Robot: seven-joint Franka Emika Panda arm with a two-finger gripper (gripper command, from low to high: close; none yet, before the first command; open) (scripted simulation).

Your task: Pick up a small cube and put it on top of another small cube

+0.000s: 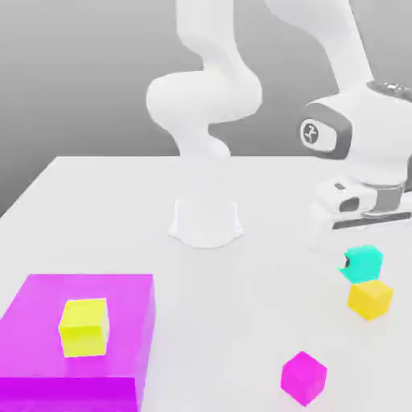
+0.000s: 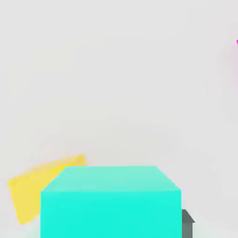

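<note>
**Teal cube lifted, stacking still to come**

The teal cube [image 1: 364, 260] sits just behind and slightly above the orange-yellow cube [image 1: 370, 298], which rests on the white bench [image 1: 121, 209] and serves here as the landmark. In the hand view the teal cube [image 2: 110, 202] fills the foreground close under the camera, with a dark finger [image 2: 187, 223] showing at its side, so the pincer [image 1: 358, 241] appears closed around it; the far finger is hidden. The orange-yellow cube [image 2: 44, 183] lies beyond it, offset to one side. Judging from this, the pick is done, while alignment over the orange-yellow cube and the release remain. A magenta cube [image 1: 303, 376] lies nearer the camera than the landmark.
</note>
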